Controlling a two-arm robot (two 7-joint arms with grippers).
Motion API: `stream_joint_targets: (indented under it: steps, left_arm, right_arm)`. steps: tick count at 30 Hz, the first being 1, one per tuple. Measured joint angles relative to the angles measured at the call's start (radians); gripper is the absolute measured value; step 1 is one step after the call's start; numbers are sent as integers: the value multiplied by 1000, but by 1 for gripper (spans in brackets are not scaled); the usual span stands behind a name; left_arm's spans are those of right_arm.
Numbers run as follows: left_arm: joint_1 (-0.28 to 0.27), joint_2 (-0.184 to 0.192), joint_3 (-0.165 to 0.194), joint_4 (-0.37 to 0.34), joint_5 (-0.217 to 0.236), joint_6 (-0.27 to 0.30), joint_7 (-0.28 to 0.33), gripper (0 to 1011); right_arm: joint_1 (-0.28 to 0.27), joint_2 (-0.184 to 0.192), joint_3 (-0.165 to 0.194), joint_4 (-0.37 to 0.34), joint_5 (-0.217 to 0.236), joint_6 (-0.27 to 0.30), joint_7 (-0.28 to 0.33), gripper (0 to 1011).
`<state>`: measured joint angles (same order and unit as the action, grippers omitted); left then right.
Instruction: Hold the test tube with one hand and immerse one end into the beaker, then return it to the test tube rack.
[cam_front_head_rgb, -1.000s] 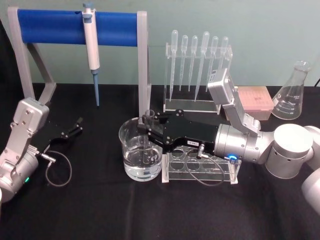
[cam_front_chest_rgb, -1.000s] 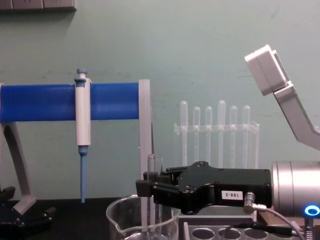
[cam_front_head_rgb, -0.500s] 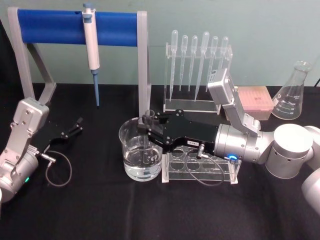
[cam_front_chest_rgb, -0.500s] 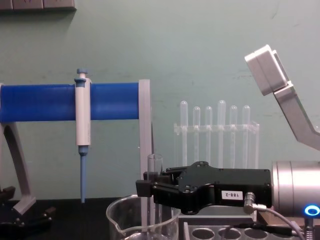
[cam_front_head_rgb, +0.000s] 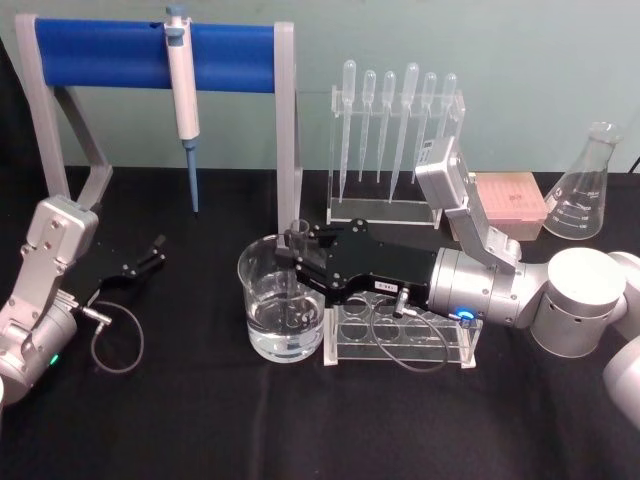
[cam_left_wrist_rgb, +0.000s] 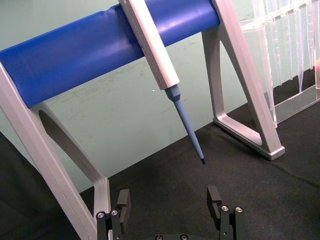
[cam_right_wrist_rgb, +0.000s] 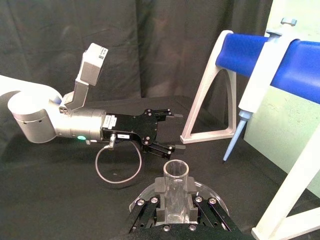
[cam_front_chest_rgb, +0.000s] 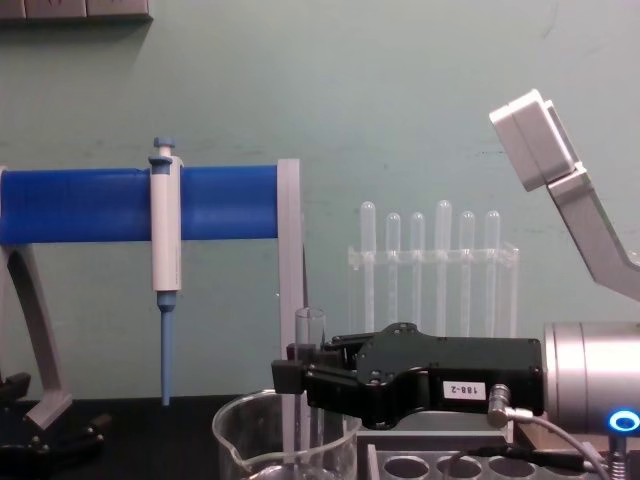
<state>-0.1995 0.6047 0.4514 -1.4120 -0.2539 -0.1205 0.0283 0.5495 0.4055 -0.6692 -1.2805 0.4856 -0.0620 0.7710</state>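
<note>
My right gripper (cam_front_head_rgb: 295, 252) reaches in from the right, its black body marked "188-2", and is shut on the test tube (cam_front_head_rgb: 297, 270). The clear tube stands upright with its lower end inside the beaker (cam_front_head_rgb: 262, 305), which holds some clear liquid. From the chest, the test tube (cam_front_chest_rgb: 311, 330) rises above the right gripper (cam_front_chest_rgb: 292, 375), and below it is the beaker rim (cam_front_chest_rgb: 235, 440). In the right wrist view the test tube's open rim (cam_right_wrist_rgb: 175, 170) sits between the fingers. My left gripper (cam_front_head_rgb: 152, 252) rests open at the far left on the black cloth.
A clear tube rack (cam_front_head_rgb: 440, 345) lies under my right arm. Behind stand a pipette holder (cam_front_head_rgb: 395, 130), a blue-barred stand (cam_front_head_rgb: 150, 55) with a pipettor (cam_front_head_rgb: 182, 100), a pink box (cam_front_head_rgb: 510, 203) and a flask (cam_front_head_rgb: 585, 185). A cable loop (cam_front_head_rgb: 115, 345) lies near the left arm.
</note>
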Motion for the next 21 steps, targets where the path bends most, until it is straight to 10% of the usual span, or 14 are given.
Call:
stream_joint_targets:
  steps: [21]
  left_arm:
    - [0,0,0,0,0,0,0,1000]
  right_arm:
    - [0,0,0,0,0,0,0,242]
